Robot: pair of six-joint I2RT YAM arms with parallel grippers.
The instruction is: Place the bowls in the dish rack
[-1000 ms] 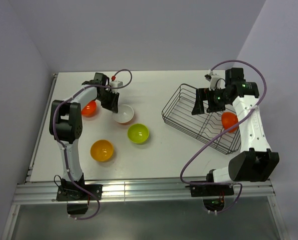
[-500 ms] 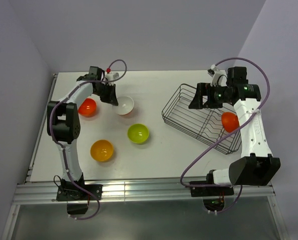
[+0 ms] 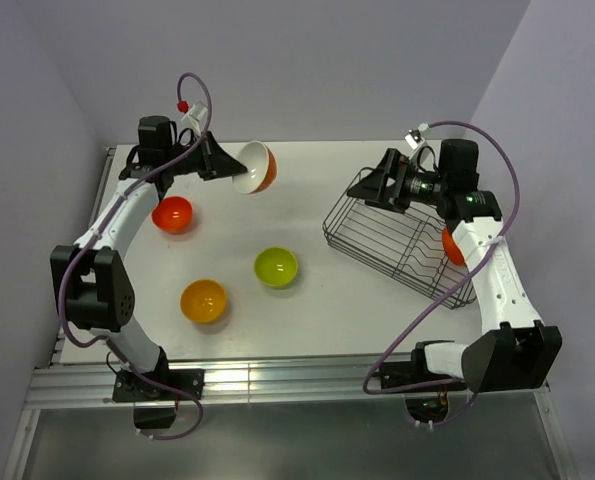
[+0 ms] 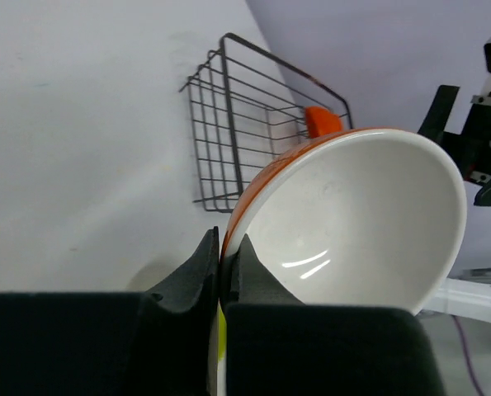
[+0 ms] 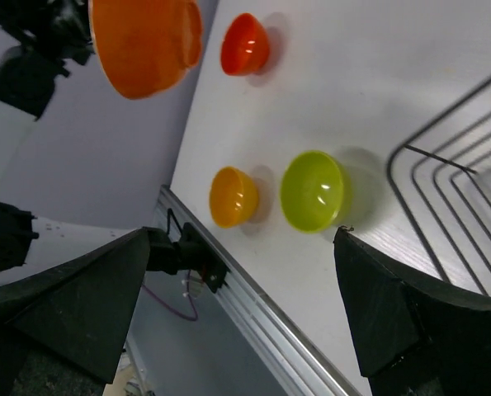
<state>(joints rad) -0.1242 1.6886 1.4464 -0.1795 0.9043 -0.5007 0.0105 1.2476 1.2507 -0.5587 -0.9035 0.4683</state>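
My left gripper (image 3: pixel 233 166) is shut on the rim of a bowl (image 3: pixel 253 167) that is white inside and orange outside. It holds the bowl tilted in the air above the table's back left; the left wrist view shows the fingers (image 4: pixel 197 266) pinching the rim of this bowl (image 4: pixel 361 219). On the table lie a red-orange bowl (image 3: pixel 172 213), a lime green bowl (image 3: pixel 276 266) and a yellow-orange bowl (image 3: pixel 204 300). The dish rack (image 3: pixel 377 235) stands at the right with another red-orange bowl (image 3: pixel 454 246) in it, partly behind my right arm. My right gripper (image 3: pixel 373 186) hangs open and empty over the rack's far left corner.
The table's front edge ends in an aluminium rail (image 3: pixel 287 378), seen also in the right wrist view as the rail (image 5: pixel 253 305). Purple-grey walls close in behind and on both sides. A purple cable (image 3: pixel 402 300) loops from my right arm over the table beside the rack.
My left gripper shut on the white bowl's rim and lifted it off the table, swinging back and up. My right gripper rose and moved left over the rack's far corner, staying open.
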